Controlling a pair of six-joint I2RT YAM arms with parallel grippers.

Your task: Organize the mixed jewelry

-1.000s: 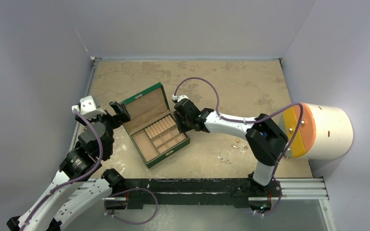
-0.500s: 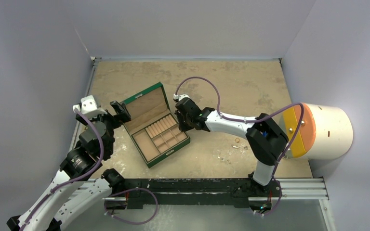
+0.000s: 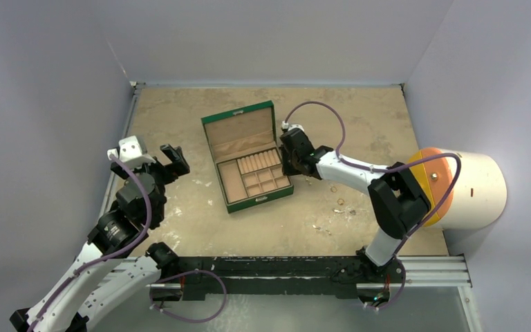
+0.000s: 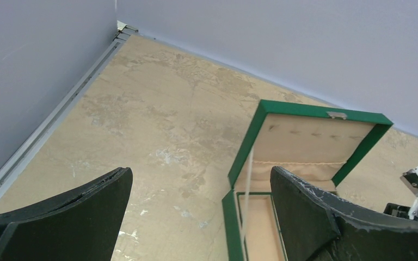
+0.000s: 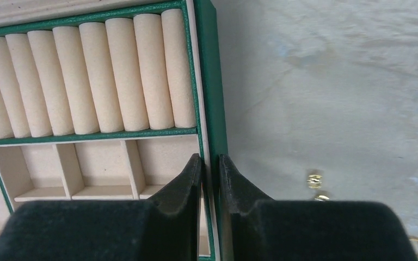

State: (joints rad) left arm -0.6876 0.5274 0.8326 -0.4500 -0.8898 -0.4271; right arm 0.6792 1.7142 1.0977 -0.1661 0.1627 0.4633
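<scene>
Looking from above, the right gripper (image 3: 289,168) pinches the right wall of the open green jewelry box (image 3: 240,131); the mixed jewelry (image 3: 339,202) lies scattered on the table (image 3: 200,207) to its right. Left wrist: the left gripper (image 4: 200,176) gapes wide, holding nothing, near the box. Right wrist: its fingers (image 5: 182,187) straddle that wall, gold studs (image 5: 314,180) on the table nearby

Jewelry (image 3: 341,202) indistinctly small from above; green box (image 4: 310,142) front beyond left-wrist frame.

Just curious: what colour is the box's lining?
Cream-beige lining, green box; clearest in the right wrist view.
</scene>
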